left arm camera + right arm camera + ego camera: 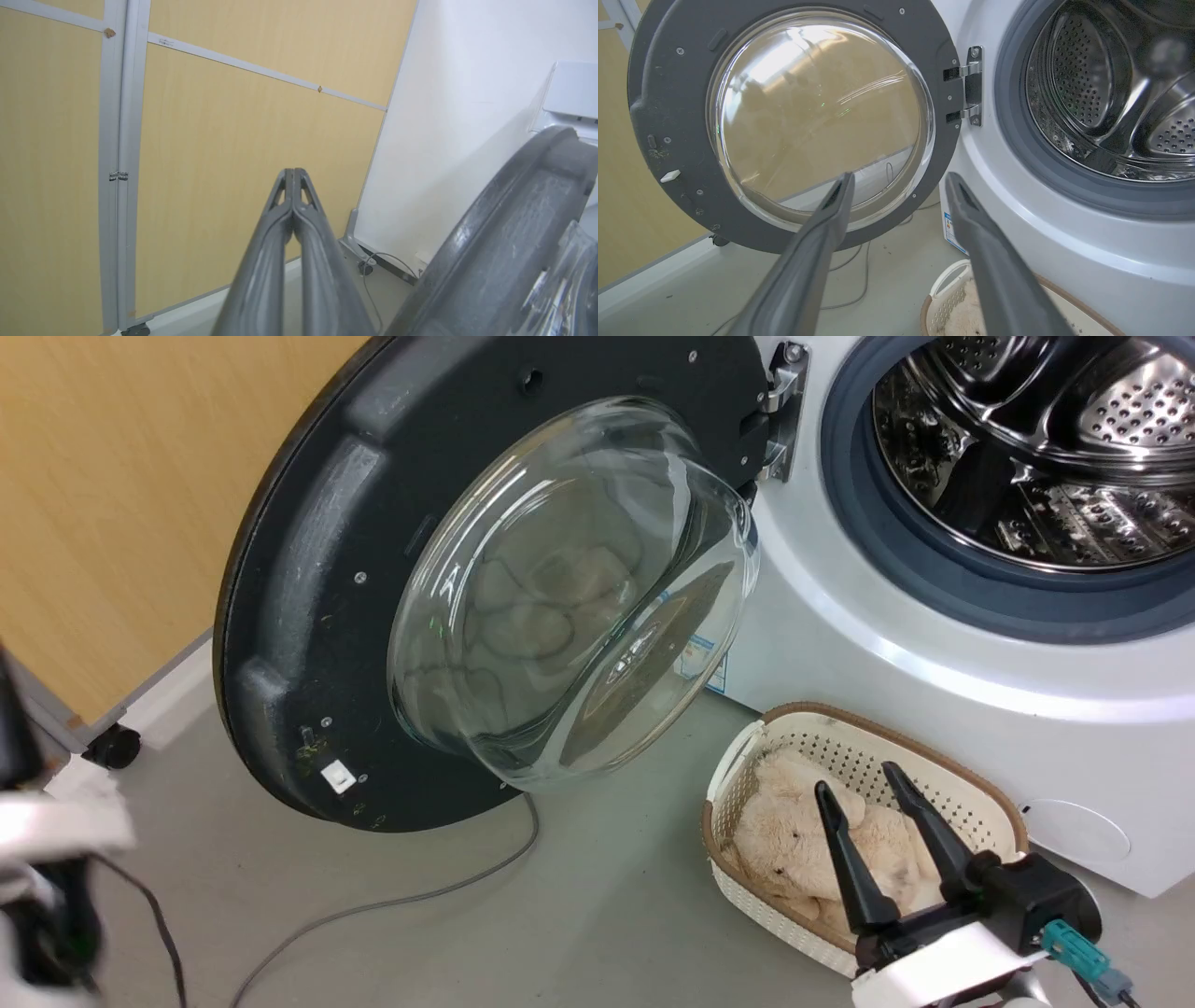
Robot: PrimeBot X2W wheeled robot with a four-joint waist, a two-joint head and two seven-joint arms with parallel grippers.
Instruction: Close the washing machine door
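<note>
Clearly, the washing machine door (308, 616) is wide open.
Left hand (293, 173), pressed together, may slip off its rim; right hand (856, 778) is spread.

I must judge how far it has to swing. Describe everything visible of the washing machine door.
The washing machine door is a large round disc of dark grey, scuffed, plastic-looking material dotted with small screws, with a bulging clear glass bowl at its centre. It stands wide open to the left of the washing machine, held by a metal hinge at its right edge. A small white tab sits near its lower left rim. The shut left pincer points past its rim, apart from it.
</note>
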